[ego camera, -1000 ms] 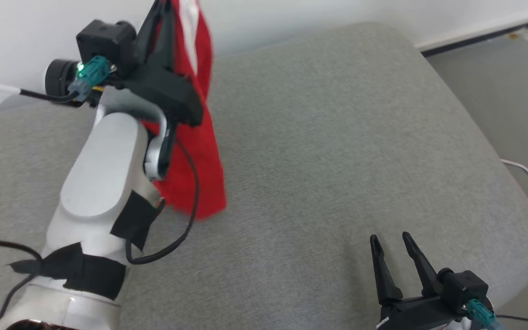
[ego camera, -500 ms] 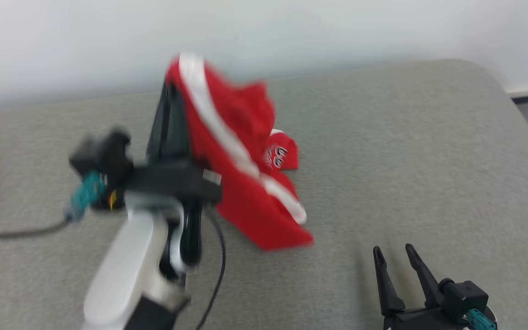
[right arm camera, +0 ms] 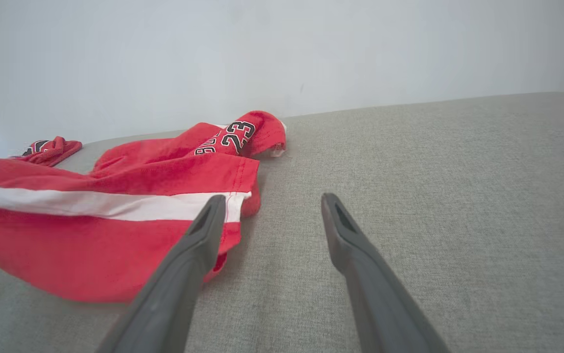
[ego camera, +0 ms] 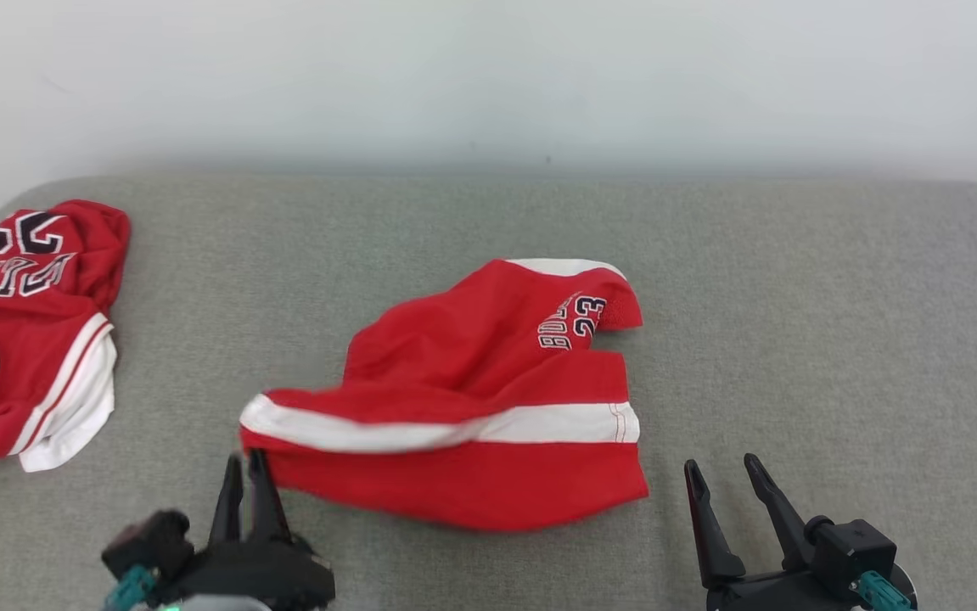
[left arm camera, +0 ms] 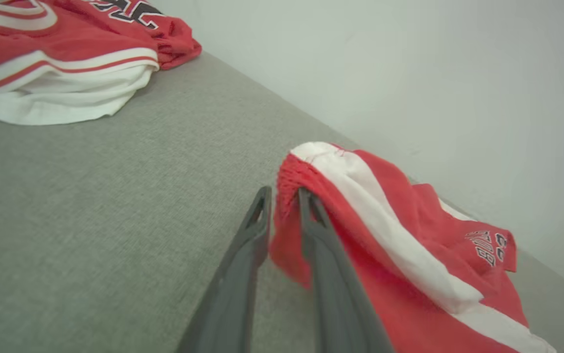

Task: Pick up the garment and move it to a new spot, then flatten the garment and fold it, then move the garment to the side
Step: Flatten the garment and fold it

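Observation:
The garment (ego camera: 471, 399) is a pair of red shorts with a white stripe and the number 23, lying rumpled in the middle of the grey cushion (ego camera: 794, 322). My left gripper (ego camera: 246, 471) is opening and letting go of the shorts' near left corner, which is still slightly raised. In the left wrist view, red cloth (left arm camera: 409, 255) is right at the fingers of the left gripper (left arm camera: 284, 193). My right gripper (ego camera: 721, 471) stands open just right of the shorts' near right corner, with nothing in it. From the right wrist, the shorts (right arm camera: 115, 211) lie left of the open right gripper (right arm camera: 272, 201).
A second red jersey (ego camera: 21, 331) with white trim lies bunched at the cushion's far left edge, also seen as the jersey (left arm camera: 61, 54) from the left wrist. A pale wall (ego camera: 488, 76) runs behind the cushion. The cushion's right half is bare grey fabric.
The camera has swung left and up. My left arm has come down from high up, and the hanging shorts have dropped and spread onto the cushion. The right gripper has stayed open but moved sideways.

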Motion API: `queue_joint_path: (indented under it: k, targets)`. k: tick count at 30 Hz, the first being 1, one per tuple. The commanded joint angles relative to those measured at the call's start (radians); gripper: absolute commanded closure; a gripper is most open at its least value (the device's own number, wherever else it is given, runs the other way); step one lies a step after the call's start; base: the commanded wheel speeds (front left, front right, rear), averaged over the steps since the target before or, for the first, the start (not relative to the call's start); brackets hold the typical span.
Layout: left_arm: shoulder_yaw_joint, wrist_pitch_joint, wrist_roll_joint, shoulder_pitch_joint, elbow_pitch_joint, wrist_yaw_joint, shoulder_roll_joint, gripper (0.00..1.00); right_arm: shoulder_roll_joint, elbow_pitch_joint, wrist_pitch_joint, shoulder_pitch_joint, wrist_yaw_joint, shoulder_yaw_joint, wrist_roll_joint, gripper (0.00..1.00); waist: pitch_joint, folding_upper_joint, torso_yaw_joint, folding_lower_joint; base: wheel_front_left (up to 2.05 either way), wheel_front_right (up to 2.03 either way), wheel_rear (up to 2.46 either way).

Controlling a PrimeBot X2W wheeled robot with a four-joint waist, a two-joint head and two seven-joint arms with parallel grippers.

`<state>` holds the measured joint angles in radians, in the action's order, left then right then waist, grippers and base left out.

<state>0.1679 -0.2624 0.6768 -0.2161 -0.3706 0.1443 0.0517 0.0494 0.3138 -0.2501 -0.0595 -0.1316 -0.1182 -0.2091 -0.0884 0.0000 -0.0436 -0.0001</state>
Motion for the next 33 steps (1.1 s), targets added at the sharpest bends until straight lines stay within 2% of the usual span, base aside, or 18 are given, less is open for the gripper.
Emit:
queue_joint_path:
  k: [1,8,12,18,25,28,33]
  targets:
    - [0.0,-0.004,-0.003,0.031,-0.023,-0.009,-0.001,0.0,0.002,-0.003,0.003,0.013,0.002,-0.003,0.006,0.0,0.024,0.0,-0.018,0.0001,0.0,0.0,0.0]
    - [0.013,-0.004,0.005,0.101,-0.088,-0.045,-0.001,0.0,0.002,-0.025,0.03,0.024,0.002,0.009,0.006,0.0,0.045,0.0,-0.011,0.0001,0.0,0.0,0.0]
    - [0.008,-0.004,-0.028,0.12,-0.1,-0.042,0.034,0.0,0.001,-0.05,0.111,0.03,0.002,0.025,-0.047,0.0,0.05,0.0,-0.004,0.0001,0.0,0.0,0.0]
    - [0.069,0.041,-0.131,0.056,-0.092,-0.048,0.146,0.0,0.001,-0.13,0.302,0.01,0.002,0.011,-0.035,0.0,0.049,0.0,0.007,0.0001,0.0,0.0,0.0]
    - [0.186,0.215,-0.255,-0.04,-0.115,-0.105,0.292,0.0,0.014,-0.2,0.494,-0.011,0.002,-0.082,-0.05,0.0,0.035,0.0,0.033,0.0001,0.0,0.0,0.0]
    - [0.208,0.292,-0.256,-0.062,-0.115,-0.137,0.326,0.0,0.04,-0.232,0.563,-0.039,0.002,-0.116,-0.071,0.0,0.016,0.0,0.049,0.0001,0.0,0.0,0.0]
    - [0.204,0.342,-0.207,-0.045,-0.088,-0.18,0.334,0.0,0.071,-0.273,0.588,-0.066,0.002,-0.102,-0.076,0.0,-0.009,0.0,0.053,0.0001,0.0,0.0,0.0]
